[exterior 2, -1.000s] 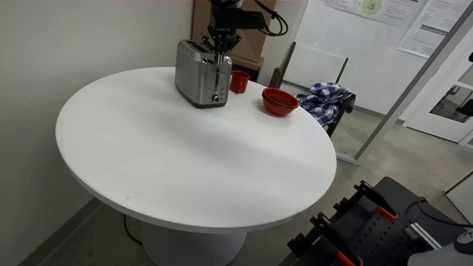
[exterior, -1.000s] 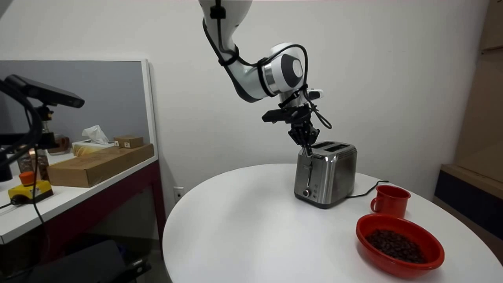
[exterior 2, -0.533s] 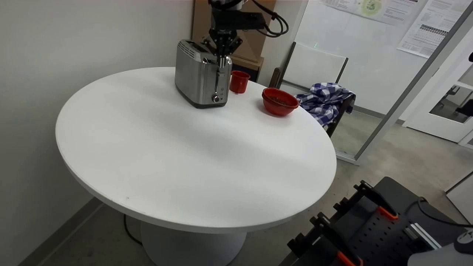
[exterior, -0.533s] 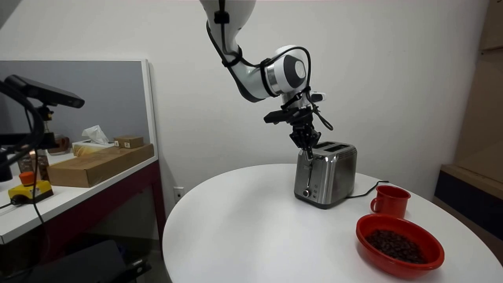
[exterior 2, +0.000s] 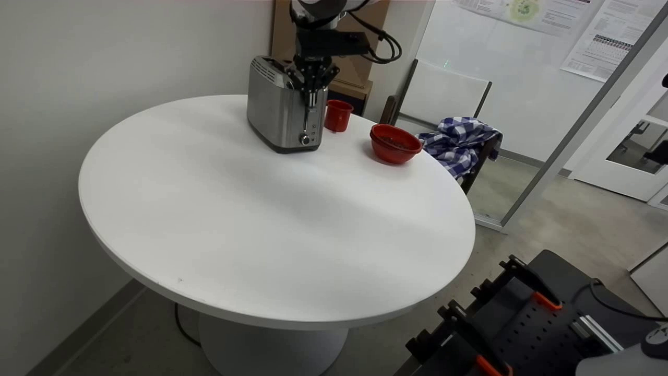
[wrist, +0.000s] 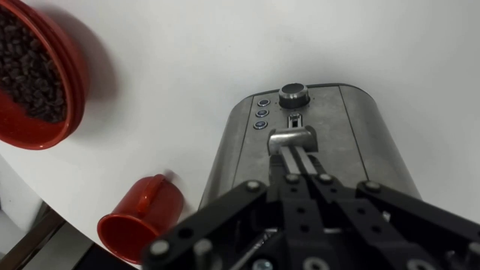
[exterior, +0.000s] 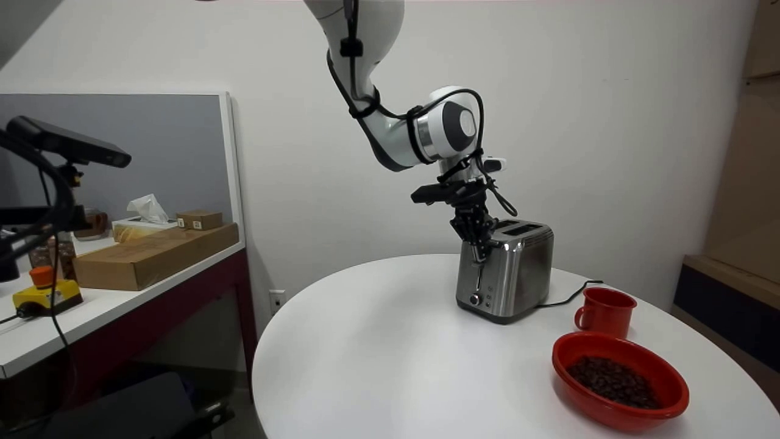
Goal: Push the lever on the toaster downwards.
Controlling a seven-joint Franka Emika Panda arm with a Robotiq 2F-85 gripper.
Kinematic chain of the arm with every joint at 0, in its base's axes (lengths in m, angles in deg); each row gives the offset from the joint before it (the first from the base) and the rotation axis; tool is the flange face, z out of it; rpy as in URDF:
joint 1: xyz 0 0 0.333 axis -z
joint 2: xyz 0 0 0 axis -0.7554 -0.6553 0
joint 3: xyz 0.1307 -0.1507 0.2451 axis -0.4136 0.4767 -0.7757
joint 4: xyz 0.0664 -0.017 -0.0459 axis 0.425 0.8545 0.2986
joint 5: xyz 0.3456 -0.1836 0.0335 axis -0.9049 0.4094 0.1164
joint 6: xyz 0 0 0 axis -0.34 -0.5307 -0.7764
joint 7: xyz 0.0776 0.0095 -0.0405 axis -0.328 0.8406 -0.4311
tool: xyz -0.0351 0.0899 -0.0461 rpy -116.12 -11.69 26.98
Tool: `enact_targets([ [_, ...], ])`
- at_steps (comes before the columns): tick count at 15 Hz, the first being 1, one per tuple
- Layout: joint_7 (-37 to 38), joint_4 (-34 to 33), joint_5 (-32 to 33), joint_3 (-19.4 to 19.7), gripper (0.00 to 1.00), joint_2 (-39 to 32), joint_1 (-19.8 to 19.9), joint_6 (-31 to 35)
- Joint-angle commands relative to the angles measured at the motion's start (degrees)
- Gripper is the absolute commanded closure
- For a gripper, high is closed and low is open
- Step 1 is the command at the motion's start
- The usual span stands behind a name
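The claw [wrist: 293, 149] is clenched, its two fingers [wrist: 288, 159] side by side with a thin dark line between them. Their tips end at the lever [wrist: 292, 139] of the silver toaster [exterior: 509, 277]; whether they press on it I cannot tell. The wrist view shows the lever plainly near its middle, with three round buttons [wrist: 261, 113] and a dial [wrist: 294, 96] above it in the frame; in both exterior views the claw covers much of it. The toaster stands upright, right of centre in an exterior view, which alone shows a power cord [exterior: 570, 294] leaving its base.

The red mug [wrist: 157, 202] is near the toaster, lower left in the wrist view; the red bowl [exterior 2: 390, 155] sits farther out, holding dark beans [exterior: 611, 381].

The bowl is close to the right edge of the white worktop [exterior 2: 235, 235] in an exterior view, a chair [exterior 2: 446, 91] and checked cloth [exterior 2: 459, 143] just past it. At upper left, the wall [exterior 2: 156, 47] runs near the toaster. From the toaster's base, the worktop spreads broad through the centre and lower left of that frame.
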Motion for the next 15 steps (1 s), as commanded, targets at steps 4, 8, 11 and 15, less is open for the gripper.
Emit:
enact_targets([
  [4,-1.5,-2.1,-2.8,0.8,1.0,-4.7,0.1,0.4],
  [8,-1.6,-2.1,-3.0,1.3,1.0,-6.9,0.1,0.4],
  [11,-1.7,-2.0,-2.6,1.6,1.0,-7.9,-0.2,0.3],
  [15,-1.8,-1.3,-2.0,1.7,1.0,-7.9,-1.0,0.6],
])
